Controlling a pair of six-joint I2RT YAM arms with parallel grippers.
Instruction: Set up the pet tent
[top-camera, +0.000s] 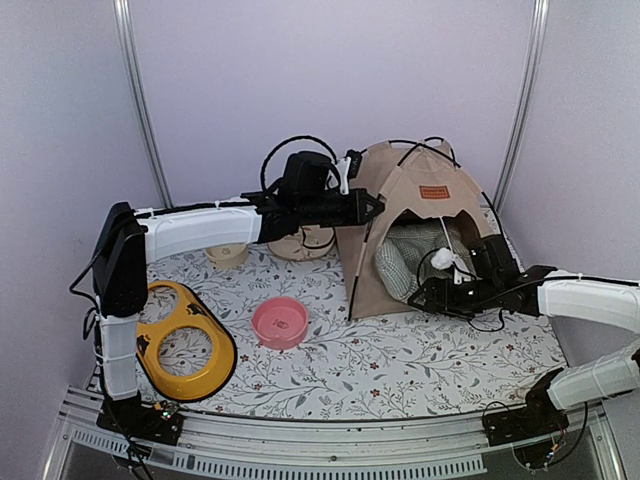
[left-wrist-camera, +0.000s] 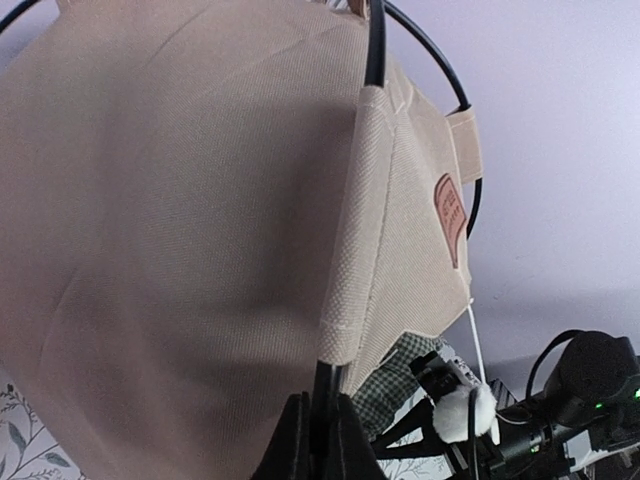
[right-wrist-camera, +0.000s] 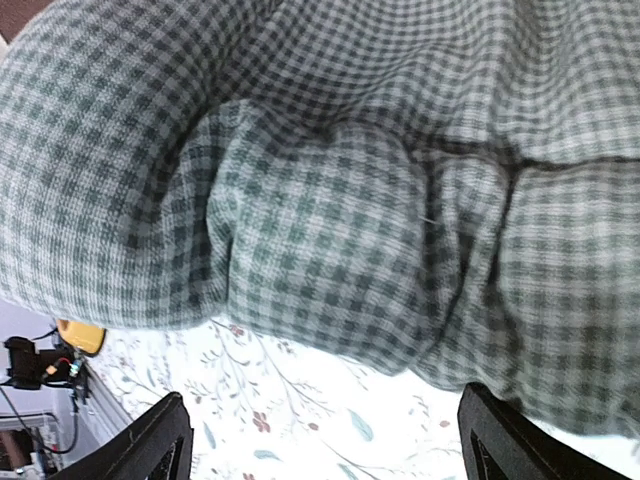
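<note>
The pet tent (top-camera: 405, 190) stands upright at the back right, beige with an orange-brown label (top-camera: 434, 192) over its opening. My left gripper (top-camera: 376, 207) is at its front left edge, shut on the thin black pole (left-wrist-camera: 325, 385) just below the fabric sleeve. The tent wall (left-wrist-camera: 180, 220) fills the left wrist view, with the label (left-wrist-camera: 450, 205) and white pompom (left-wrist-camera: 465, 415) to the right. My right gripper (top-camera: 428, 292) is low at the opening, open, facing the green-checked cushion (right-wrist-camera: 350, 170) with nothing between its fingers (right-wrist-camera: 165, 445).
A pink bowl (top-camera: 280, 322) sits mid-table on the floral cloth (top-camera: 400, 360). A yellow two-hole bowl stand (top-camera: 185, 340) lies at the front left. A beige bowl (top-camera: 227, 255) and a pale wooden piece (top-camera: 305, 242) sit behind my left arm. Grey walls close the back.
</note>
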